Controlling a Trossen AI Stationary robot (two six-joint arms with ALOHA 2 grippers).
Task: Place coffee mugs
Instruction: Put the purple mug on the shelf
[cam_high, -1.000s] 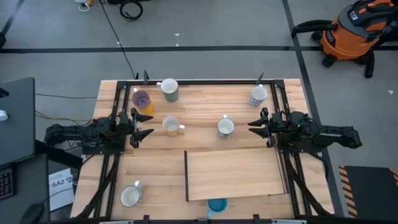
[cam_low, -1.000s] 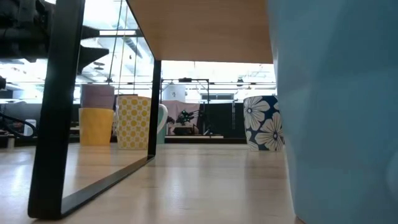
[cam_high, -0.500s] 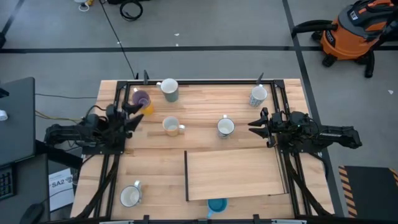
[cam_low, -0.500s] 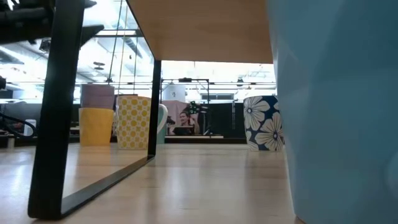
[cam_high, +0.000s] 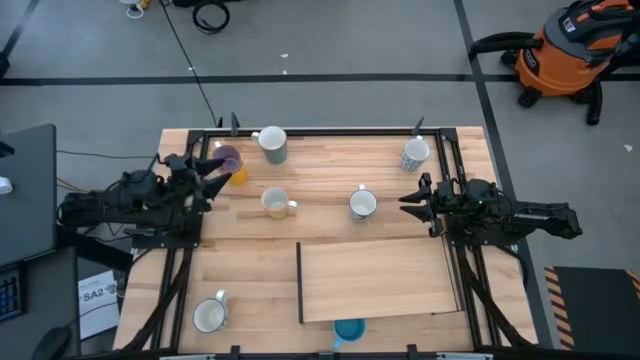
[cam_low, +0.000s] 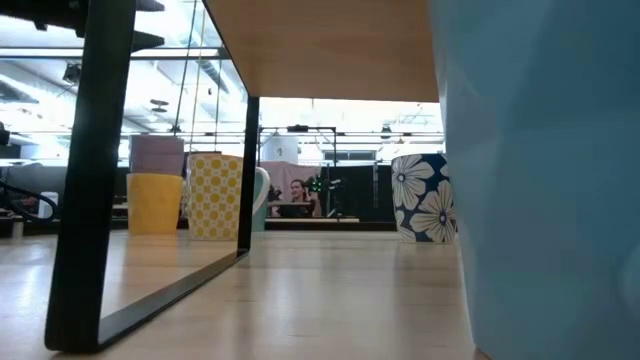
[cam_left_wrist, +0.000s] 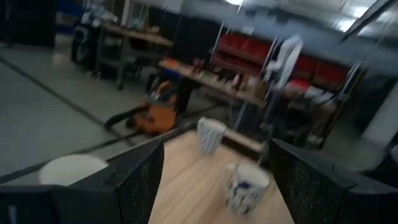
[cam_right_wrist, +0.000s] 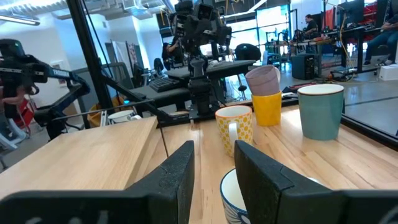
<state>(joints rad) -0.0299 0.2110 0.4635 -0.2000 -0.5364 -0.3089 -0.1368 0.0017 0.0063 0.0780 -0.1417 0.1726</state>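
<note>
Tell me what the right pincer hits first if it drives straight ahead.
Likely the floral mug directly ahead of the right pincer; its rim shows between the fingers in the wrist view. Exact height alignment is unclear.

Two dark jointed arms, matte black housings; left gripper (cam_high: 207, 166), right gripper (cam_high: 409, 203): tapered black two-finger claws.

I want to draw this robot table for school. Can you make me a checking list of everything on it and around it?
Surface: wooden table, with a raised wooden board on a black frame.
Job's things: purple mug stacked in an orange one; teal mug; yellow-patterned mug; white mug; flowered mug; white mug near the front left corner; blue mug at the front edge.
Clutter: keyboard and printed paper left of the table.
Grippers: left gripper, jaws open, beside the purple mug; right gripper, jaws apart, empty, waiting.
Cables: black cable on the floor.
Surroundings: orange vacuum; person far behind.
</note>
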